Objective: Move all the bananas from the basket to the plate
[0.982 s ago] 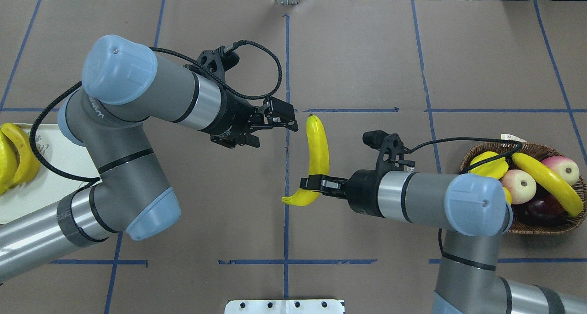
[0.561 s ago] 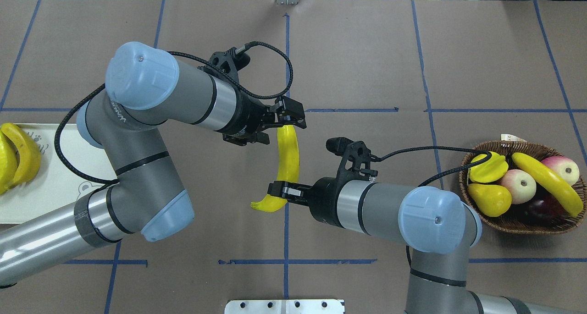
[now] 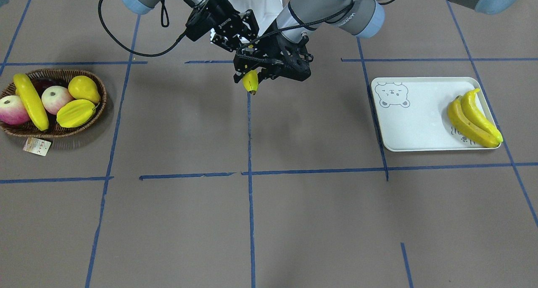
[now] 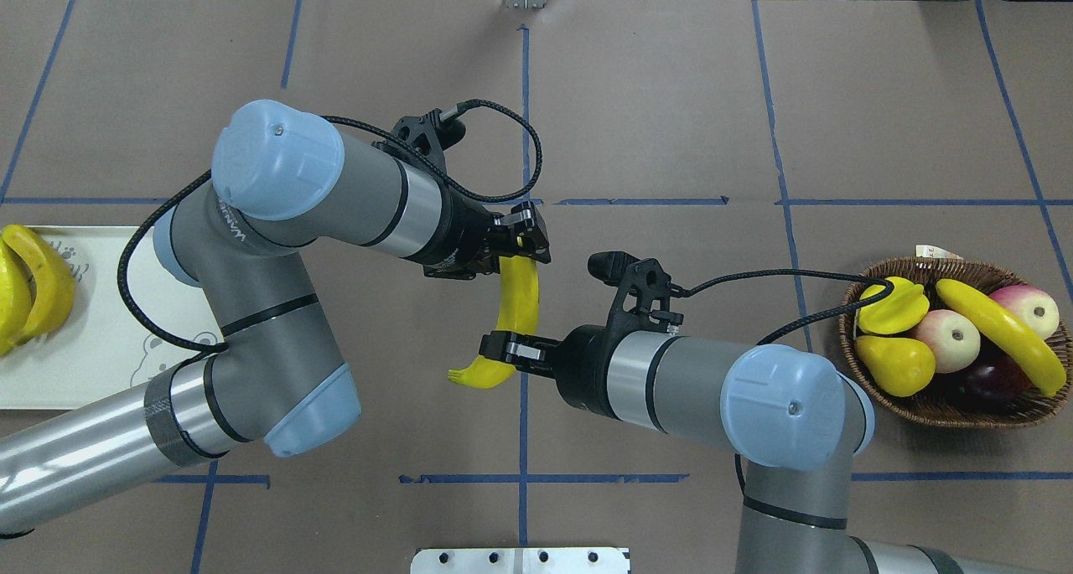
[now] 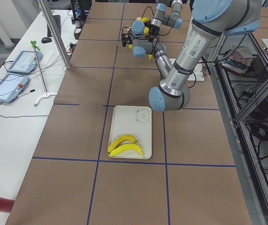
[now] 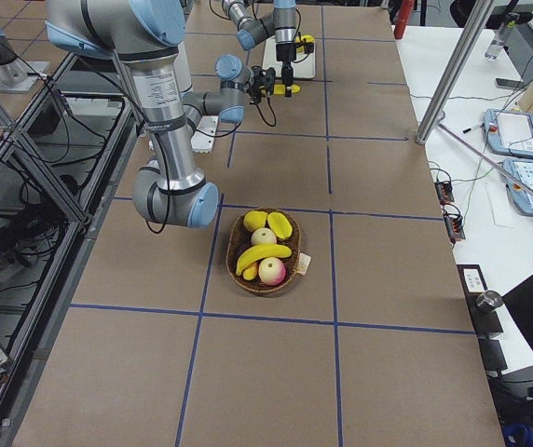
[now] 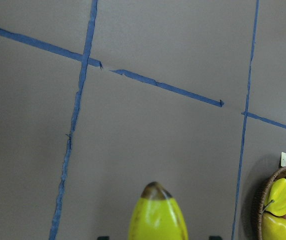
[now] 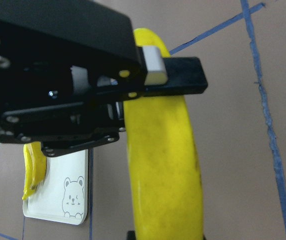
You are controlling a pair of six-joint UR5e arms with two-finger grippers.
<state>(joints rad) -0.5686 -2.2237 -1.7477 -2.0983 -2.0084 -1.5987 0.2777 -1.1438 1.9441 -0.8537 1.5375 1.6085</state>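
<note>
Over the middle of the paper-covered table (image 4: 654,96): the held banana (image 4: 513,302), pinched near its stem end by the right gripper (image 4: 500,348), jaws clamped on the yellow skin. At the blossom tip, the left gripper (image 4: 528,239), jaws spread to either side of the fruit with a gap on each flank (plainest from the left wrist camera). Well off to the robot's left, on the plate (image 3: 416,126): two bananas (image 3: 473,116) lying side by side and touching, at the end opposite the bear print. Well off to its right, in the basket (image 3: 56,132): a fourth banana (image 3: 30,99) slanted between two apples (image 3: 54,99), near a pear (image 3: 84,88) and a starfruit (image 3: 75,113), paper tag (image 3: 37,146) just outside the rim.
</note>
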